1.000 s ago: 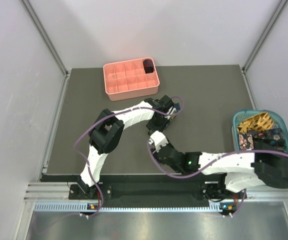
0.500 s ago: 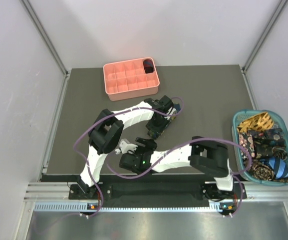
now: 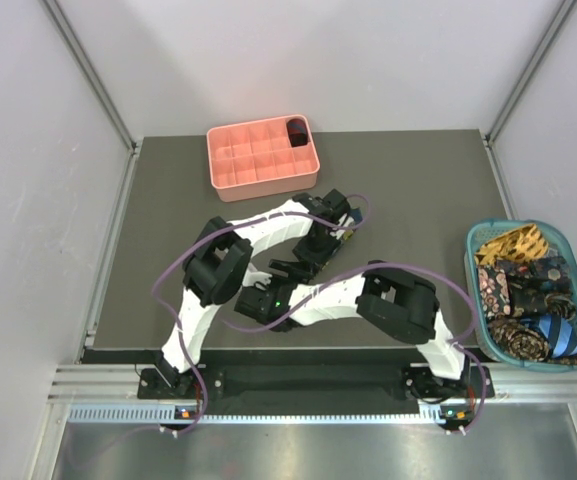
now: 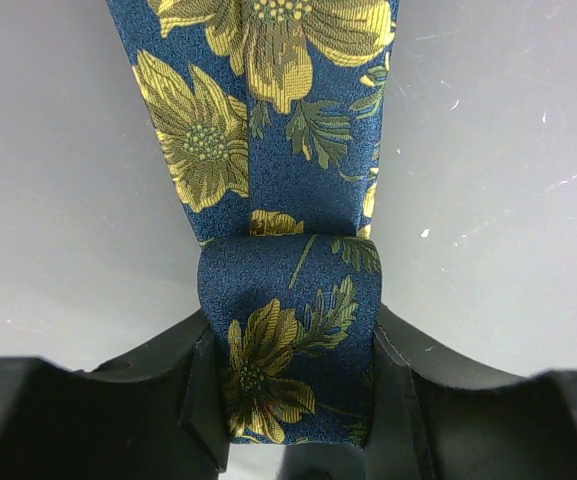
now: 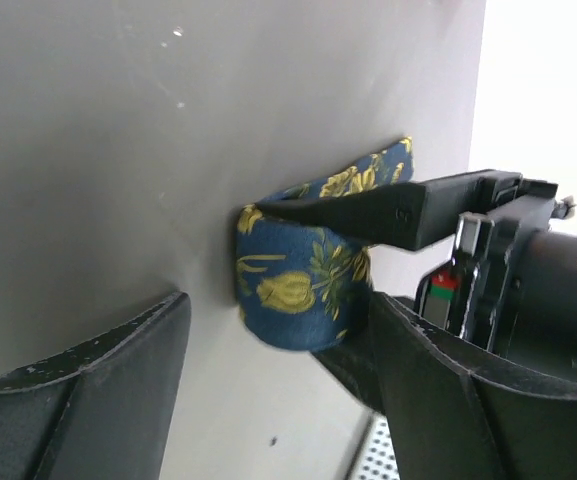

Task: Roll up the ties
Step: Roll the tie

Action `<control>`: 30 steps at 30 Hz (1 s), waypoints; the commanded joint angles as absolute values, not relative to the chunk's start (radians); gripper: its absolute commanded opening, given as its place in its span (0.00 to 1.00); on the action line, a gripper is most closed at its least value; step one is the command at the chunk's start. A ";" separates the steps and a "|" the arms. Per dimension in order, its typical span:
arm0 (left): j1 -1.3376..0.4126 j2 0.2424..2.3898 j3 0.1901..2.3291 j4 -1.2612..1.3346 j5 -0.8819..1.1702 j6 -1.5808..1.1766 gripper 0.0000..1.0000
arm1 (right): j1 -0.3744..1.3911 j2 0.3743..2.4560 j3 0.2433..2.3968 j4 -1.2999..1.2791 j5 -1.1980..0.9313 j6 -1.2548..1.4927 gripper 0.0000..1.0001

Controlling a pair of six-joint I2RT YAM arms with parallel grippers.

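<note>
A navy tie with yellow flowers (image 4: 268, 120) lies on the grey table, and its near end is folded into a small roll (image 4: 288, 300). My left gripper (image 4: 293, 385) is shut on that roll, one black finger against each side. In the right wrist view the same roll (image 5: 293, 295) sits ahead, pinched by the left gripper's fingers (image 5: 388, 210). My right gripper (image 5: 278, 310) is open, and the roll sits at its fingertips, close to the right one. From above, the left gripper (image 3: 310, 252) and right gripper (image 3: 280, 270) meet mid-table, and the arms hide most of the tie.
A teal basket (image 3: 571, 238) at the right table edge holds several loose ties (image 3: 528, 285). A salmon-pink grid tray (image 3: 264, 186) stands at the back, with a dark coil (image 3: 296, 131) in its back right compartment. The right forearm (image 3: 333, 295) crosses the near table.
My right arm has turned at mid-table, its elbow swinging leftwards from over the basket, and its gripper, now open, has reached the roll. The left gripper has kept its hold and barely moved.
</note>
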State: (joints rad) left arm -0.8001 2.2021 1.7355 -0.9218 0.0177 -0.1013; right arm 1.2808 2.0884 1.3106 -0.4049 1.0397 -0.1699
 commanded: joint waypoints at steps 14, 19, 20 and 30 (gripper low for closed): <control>-0.805 2.410 1.792 -1.261 0.037 -0.084 0.28 | 1.158 2.155 1.364 -0.463 0.940 -0.195 0.64; -0.805 2.410 1.790 -1.259 0.035 -0.084 0.29 | 1.115 2.184 1.379 -0.535 0.900 -0.135 0.60; -0.804 2.410 1.792 -1.258 0.035 -0.084 0.29 | 1.103 2.190 1.382 -0.557 0.896 -0.129 0.59; -0.805 2.356 1.792 -1.236 0.026 -0.084 0.39 | 1.089 2.201 1.378 -0.586 0.902 -0.078 0.43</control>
